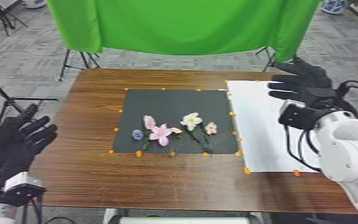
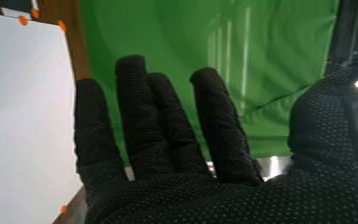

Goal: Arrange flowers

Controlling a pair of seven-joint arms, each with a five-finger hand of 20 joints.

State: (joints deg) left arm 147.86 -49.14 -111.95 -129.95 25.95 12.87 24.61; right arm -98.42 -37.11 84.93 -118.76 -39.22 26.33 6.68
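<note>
Across a brown wooden table (image 1: 158, 187), showing pink and white flowers (image 1: 161, 133) lying on a black mat (image 1: 171, 106) between the left hand (image 1: 17, 145) and the right hand (image 1: 305, 84); spreading the fingers of both, the right's thumb standing well apart; laying out a white sheet (image 1: 262, 145) near the right hand, and draping green cloth (image 1: 184, 25) beyond.

Your right hand (image 1: 307, 82) open near the white sheet (image 1: 262, 135), left hand (image 1: 14, 147) open at the table's (image 1: 82, 175) left edge, pink and white flowers (image 1: 160, 133) on your dark mat (image 1: 175, 102)
</note>
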